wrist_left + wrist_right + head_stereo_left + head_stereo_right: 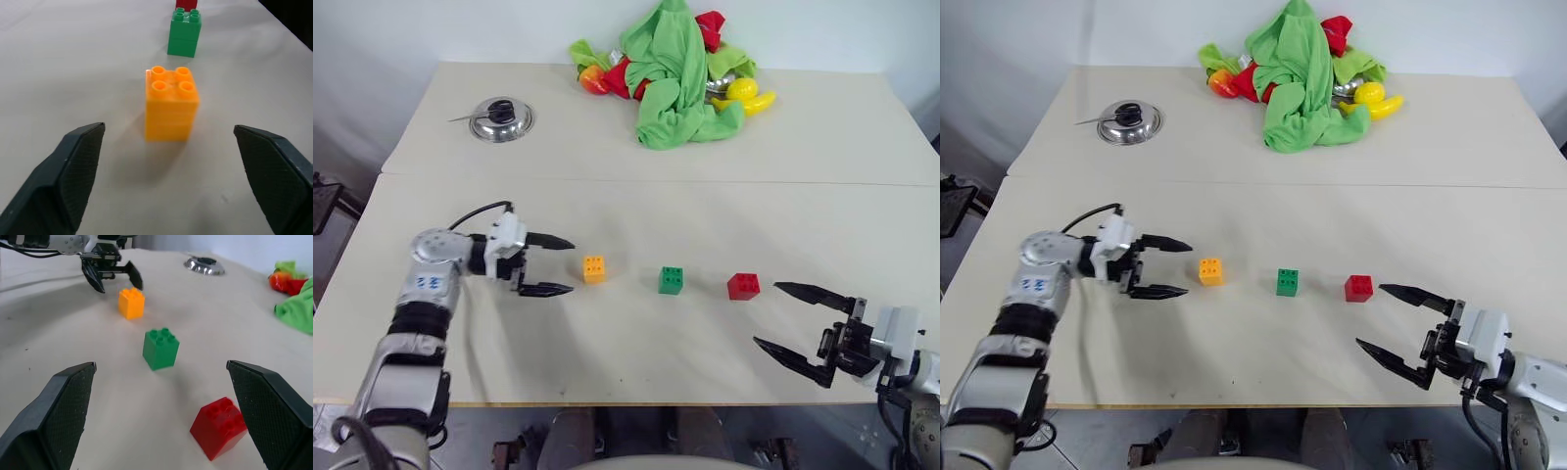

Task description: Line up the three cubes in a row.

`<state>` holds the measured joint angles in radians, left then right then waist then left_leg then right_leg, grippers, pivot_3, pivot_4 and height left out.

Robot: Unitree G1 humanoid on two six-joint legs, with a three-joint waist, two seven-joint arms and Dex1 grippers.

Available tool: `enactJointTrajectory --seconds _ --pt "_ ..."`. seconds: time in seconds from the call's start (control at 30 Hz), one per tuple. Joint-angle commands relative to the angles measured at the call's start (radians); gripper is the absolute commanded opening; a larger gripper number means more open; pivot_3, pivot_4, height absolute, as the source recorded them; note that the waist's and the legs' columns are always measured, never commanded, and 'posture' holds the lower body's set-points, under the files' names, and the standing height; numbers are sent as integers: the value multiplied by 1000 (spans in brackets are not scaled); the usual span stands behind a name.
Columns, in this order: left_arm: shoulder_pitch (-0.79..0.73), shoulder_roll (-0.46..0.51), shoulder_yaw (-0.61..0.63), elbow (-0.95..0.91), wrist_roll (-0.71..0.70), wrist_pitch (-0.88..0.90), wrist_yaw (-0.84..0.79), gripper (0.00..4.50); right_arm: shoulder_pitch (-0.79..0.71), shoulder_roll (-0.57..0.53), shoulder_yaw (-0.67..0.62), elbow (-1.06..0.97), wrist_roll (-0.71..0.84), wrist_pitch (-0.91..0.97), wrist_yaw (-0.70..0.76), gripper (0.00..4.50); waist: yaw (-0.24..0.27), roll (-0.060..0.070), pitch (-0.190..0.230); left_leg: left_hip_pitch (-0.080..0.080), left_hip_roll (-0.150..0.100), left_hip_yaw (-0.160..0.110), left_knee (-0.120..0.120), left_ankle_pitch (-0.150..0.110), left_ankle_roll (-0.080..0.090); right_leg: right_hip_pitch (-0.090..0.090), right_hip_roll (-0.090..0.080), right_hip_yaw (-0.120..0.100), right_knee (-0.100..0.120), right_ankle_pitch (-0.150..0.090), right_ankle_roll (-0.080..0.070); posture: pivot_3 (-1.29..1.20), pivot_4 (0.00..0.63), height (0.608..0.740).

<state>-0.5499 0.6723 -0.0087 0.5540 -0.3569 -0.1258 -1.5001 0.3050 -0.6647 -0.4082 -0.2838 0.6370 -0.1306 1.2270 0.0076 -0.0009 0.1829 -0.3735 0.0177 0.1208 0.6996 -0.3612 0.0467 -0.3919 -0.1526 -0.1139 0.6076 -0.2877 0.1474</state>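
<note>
the orange cube (594,268), green cube (672,280) and red cube (743,286) are sitting in a row between the pincers. the left pincer (550,265) is gaping wide just beside the orange one, and the right pincer (785,317) is gaping wide near the red one.

You see only the lower part of the red cube (187,4) behind the green cube (184,34) in the left wrist view, its upper part cut by the edge, while the cloth pile (677,73) hides most of a metal bowl (722,84).
</note>
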Motion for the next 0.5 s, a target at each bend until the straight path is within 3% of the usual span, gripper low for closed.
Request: enactJointTrajectory --seconds 0.03,0.27,0.5 --pt "138 72 110 -178 -92 86 14 4481 -1 -27 -76 41 51 -17 51 4500 -8 0 0 0 0 0 0 0 0 0 0 0 0 0 0 0 150 740" --pt "262 43 267 -330 -179 141 177 4481 -141 -17 -59 193 26 -55 88 4500 -6 0 0 3 -1 -2 1 0 0 2 -4 0 3 0 0 0 150 740" --pt "347 -7 264 -448 -186 152 213 4481 -139 -36 -70 251 9 -73 142 4500 -9 0 0 2 -3 -1 -1 0 0 1 -6 -3 3 0 -1 0 150 740"
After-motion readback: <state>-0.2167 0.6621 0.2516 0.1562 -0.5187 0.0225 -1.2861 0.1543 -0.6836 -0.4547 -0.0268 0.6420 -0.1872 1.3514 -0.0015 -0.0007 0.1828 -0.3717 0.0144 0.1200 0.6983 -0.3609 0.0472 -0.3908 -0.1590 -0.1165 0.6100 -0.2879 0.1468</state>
